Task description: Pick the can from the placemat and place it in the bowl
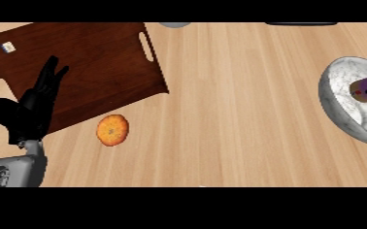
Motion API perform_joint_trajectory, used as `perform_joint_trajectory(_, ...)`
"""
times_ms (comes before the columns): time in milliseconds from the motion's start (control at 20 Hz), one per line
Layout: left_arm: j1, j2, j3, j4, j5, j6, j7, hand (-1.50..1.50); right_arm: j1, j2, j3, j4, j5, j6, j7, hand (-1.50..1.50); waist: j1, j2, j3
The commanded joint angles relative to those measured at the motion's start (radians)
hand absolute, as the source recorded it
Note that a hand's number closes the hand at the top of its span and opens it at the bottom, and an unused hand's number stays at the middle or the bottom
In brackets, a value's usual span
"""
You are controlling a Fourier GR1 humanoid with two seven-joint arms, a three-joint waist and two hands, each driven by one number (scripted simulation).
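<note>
Over at the view's right edge, inside the marbled bowl [331,85], sits a purple shape with a red mark, cut off by the frame; I take it for the can [360,91], though so little shows that I cannot say whether it stands or lies; nothing like a can shows on the dark placemat [93,68] at the upper left, so I judge the placing as good as done. My right robot hand is out of view; if it is by the bowl, the careful way is to spread the fingers fully and lift straight up clear of the rim, not sweep sideways, lest it catch the can or nudge the bowl. My left robot hand [36,102] rests over the placemat's lower left edge, fingers straight and apart, holding nothing; it has no part in this step. An orange round thing [112,130] lies on the tabletop [237,126] just below the placemat, well apart from the bowl.
</note>
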Motion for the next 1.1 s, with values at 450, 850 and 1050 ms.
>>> perform_joint_trajectory(450, 0.052, -0.011, 0.003, -0.063, -0.004, 0.006, 0.023, 0.0, 0.08, -0.004, -0.412, -0.139, -0.497, 0.08, -0.102, -1.5, -0.024, -0.01, -0.002)
perform_joint_trajectory(850, 0.035, 0.033, 0.044, -0.083, 0.029, -0.046, 0.065, 0.0, 0.352, -0.104, -0.581, -0.047, -0.683, 0.33, -0.24, -1.5, -0.014, -0.005, -0.001)
perform_joint_trajectory(1050, 0.032, 0.019, 0.046, -0.046, 0.011, -0.026, 0.051, 0.0, 0.449, -0.175, -0.666, 0.01, -0.807, 0.531, -0.219, -1.5, -0.02, -0.006, -0.001)
